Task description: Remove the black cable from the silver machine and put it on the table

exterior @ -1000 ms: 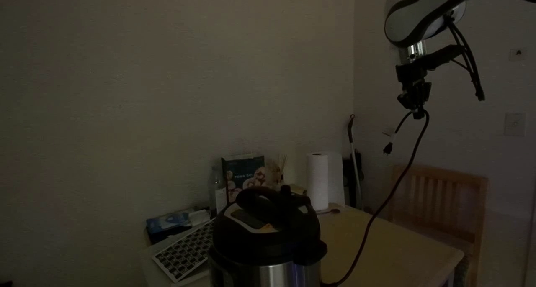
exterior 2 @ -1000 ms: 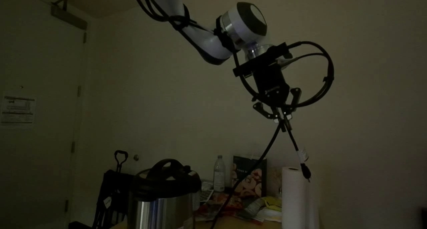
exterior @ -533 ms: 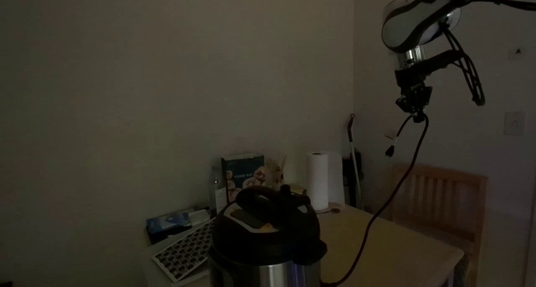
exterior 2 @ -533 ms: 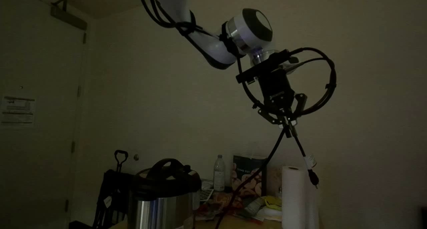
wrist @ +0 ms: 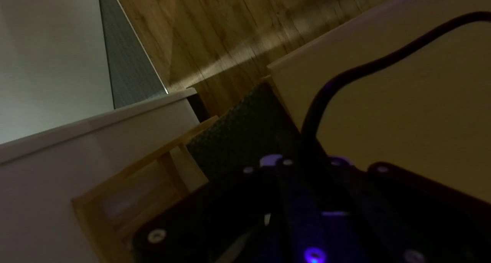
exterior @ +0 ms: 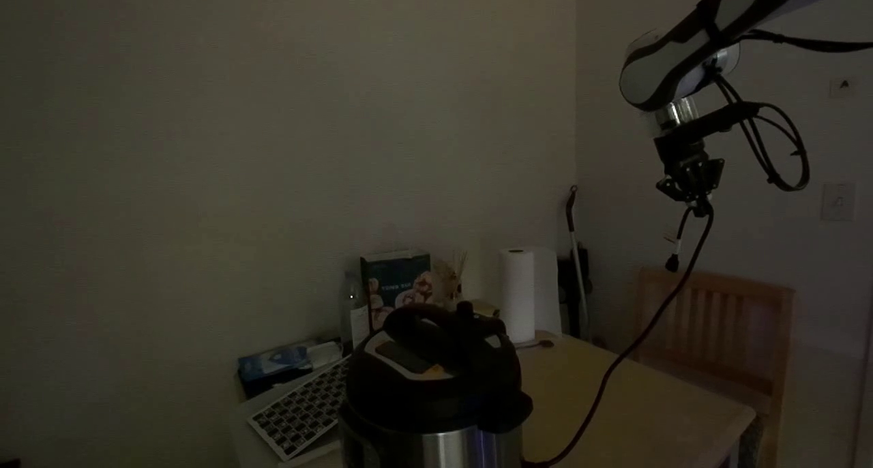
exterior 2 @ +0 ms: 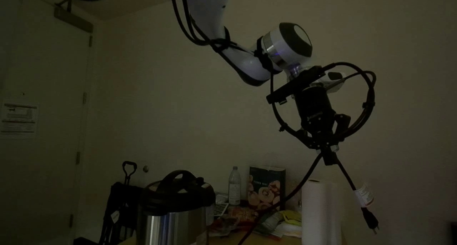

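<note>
The silver machine is a pressure cooker with a black lid, standing in both exterior views [exterior: 447, 444] [exterior 2: 178, 225]. The black cable [exterior: 616, 363] runs from low beside the machine up to my gripper [exterior: 701, 207], well above the table [exterior: 648, 406]. In an exterior view my gripper [exterior 2: 329, 156] is shut on the cable [exterior 2: 293, 193]. A short end with a white tag and black plug [exterior 2: 370, 219] hangs free below the fingers. In the wrist view the cable [wrist: 358, 71] goes between the dark fingers [wrist: 307, 161]. The cable's lower end at the machine is mostly cut off.
A paper towel roll [exterior: 518, 294], box [exterior: 397, 285] and bottle [exterior 2: 234, 186] stand at the table's back. A white grid-like panel [exterior: 303, 406] lies beside the cooker. A wooden chair [exterior: 716, 318] stands at the table's far side. Bags [exterior 2: 282, 221] lie behind.
My gripper has moved down with the cable; it also shifts rightward in both exterior views. The plug end hangs lower. The cooker has not moved.
</note>
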Controlling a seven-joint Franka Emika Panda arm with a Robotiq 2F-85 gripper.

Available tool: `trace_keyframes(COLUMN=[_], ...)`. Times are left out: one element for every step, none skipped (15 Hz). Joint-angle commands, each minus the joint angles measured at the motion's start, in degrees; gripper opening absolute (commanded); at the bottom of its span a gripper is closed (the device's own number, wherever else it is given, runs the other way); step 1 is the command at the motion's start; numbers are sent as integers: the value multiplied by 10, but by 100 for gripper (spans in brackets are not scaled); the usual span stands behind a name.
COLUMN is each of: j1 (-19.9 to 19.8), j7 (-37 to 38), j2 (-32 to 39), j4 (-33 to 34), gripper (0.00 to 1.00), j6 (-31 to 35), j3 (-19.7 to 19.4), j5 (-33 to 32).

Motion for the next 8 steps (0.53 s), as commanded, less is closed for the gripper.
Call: trace_keyframes(j1=[-6,-6,-5,-5,-4,-4,-4,-4], j7=[27,30,32,33,33,32,32,32], j2=[30,33,36,39,41,43,45,45], j4=[43,48,53,58,64,69,73,75], gripper=[35,36,42,47,55,60,67,73], j6=[-41,-46,-48,-52,-55,-57,-57,-57], j3=[-1,0,0,0,0,0,0,0], j5=[4,4,4,4,4,4,3,3])
